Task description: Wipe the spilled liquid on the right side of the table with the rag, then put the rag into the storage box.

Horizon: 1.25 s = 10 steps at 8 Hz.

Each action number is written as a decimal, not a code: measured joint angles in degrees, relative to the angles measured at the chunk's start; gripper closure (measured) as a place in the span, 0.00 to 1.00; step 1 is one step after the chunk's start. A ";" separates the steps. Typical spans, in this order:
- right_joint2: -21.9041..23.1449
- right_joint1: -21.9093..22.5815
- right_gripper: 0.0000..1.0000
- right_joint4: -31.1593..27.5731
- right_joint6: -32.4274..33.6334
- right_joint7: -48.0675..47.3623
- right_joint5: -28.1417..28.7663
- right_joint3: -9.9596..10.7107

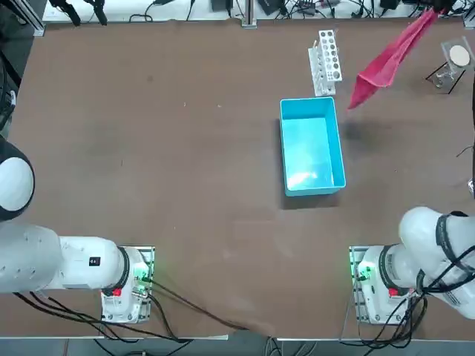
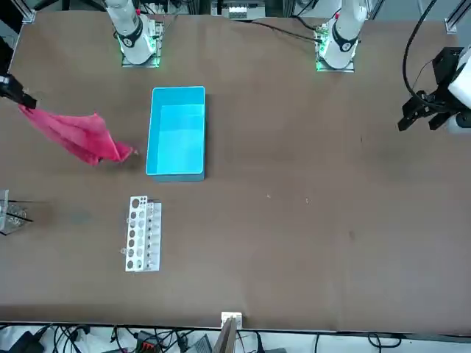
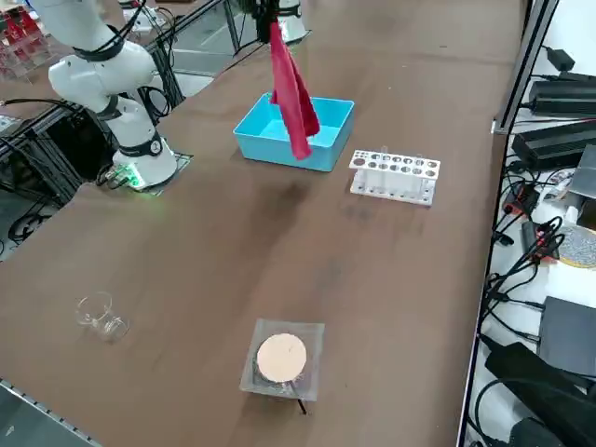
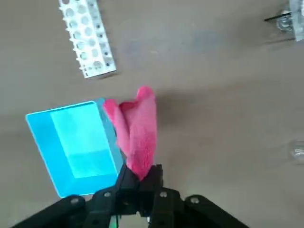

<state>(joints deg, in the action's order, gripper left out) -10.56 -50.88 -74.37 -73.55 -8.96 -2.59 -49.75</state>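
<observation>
Wrist view: my right gripper [image 4: 141,178] is pinching the pink rag [image 4: 137,130], which dangles clear of the table [image 4: 213,118]. Just beside the cloth's hanging end sits the light-blue storage box [image 4: 71,147]; farther off stands the white test-tube rack [image 4: 87,38].

Black cables [image 3: 521,270] and power bricks [image 3: 559,93] clutter the white surface beside the brown tabletop's edge.
</observation>
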 joint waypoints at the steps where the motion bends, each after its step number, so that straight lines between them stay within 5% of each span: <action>1: -0.51 -0.11 0.98 0.21 -0.02 0.21 -0.45 0.42; 3: -0.61 0.55 0.98 0.34 -0.01 0.24 -1.61 1.38; 4: -0.42 3.74 0.98 0.41 0.02 0.37 -1.72 5.15; 7: 0.95 27.19 0.98 1.17 0.05 1.97 -1.66 29.61; 8: 1.71 33.53 0.98 1.29 0.12 2.01 -1.61 34.83; 10: 3.96 43.62 0.98 1.32 0.90 0.73 0.90 40.57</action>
<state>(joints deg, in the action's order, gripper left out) -6.59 -7.26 -73.05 -72.65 -8.23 -1.69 -9.18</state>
